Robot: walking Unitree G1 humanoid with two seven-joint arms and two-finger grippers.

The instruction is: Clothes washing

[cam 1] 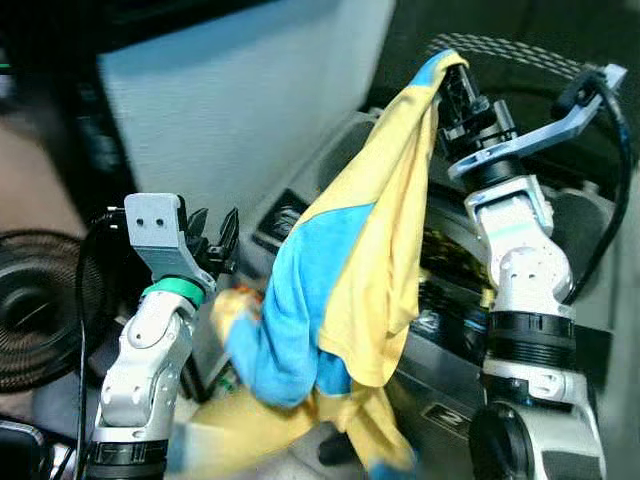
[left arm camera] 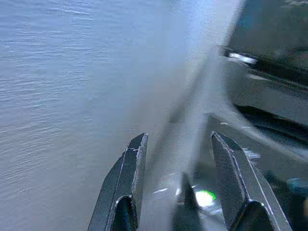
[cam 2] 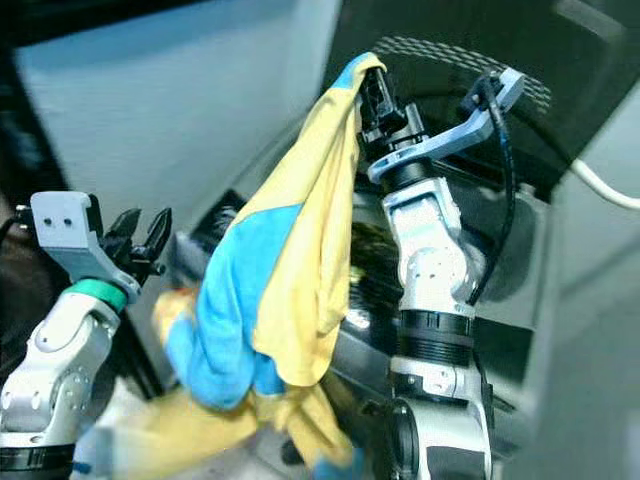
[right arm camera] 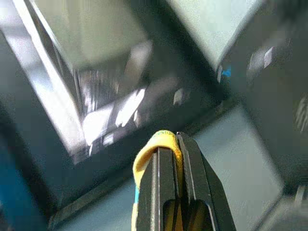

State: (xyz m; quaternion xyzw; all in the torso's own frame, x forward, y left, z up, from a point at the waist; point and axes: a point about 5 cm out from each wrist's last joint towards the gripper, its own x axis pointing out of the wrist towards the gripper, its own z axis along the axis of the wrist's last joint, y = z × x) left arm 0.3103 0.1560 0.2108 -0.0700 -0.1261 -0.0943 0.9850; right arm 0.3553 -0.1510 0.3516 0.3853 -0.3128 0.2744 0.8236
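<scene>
Nearest, at about 9 o'clock in the left eye view, the left gripper (cam 1: 212, 240) is raised with its 2 black fingers spread apart and nothing between them; in the left wrist view a pale grey panel (left arm camera: 72, 86) is seen past the open fingers. Just beyond it, toward the centre, the yellow and blue garment (cam 1: 340, 270) hangs in a long drape, its lower folds bunched at about 6 o'clock, where blur hides what they rest on. Further back, at about 1 o'clock, the right gripper (cam 1: 455, 85) is closed on a top edge of the garment, and a fold of yellow cloth is seen pinched between its fingers (right arm camera: 166, 163) in the right wrist view. Behind the cloth, a dark machine front (cam 1: 450, 300) can be made out, though its details are blurred.

The garment is judged light, soft and limp: it will sag, swing and trail below any single hold. A second hold by the free gripper on the hanging blue sleeve or lower hem at about 7 o'clock would likely gather it.
</scene>
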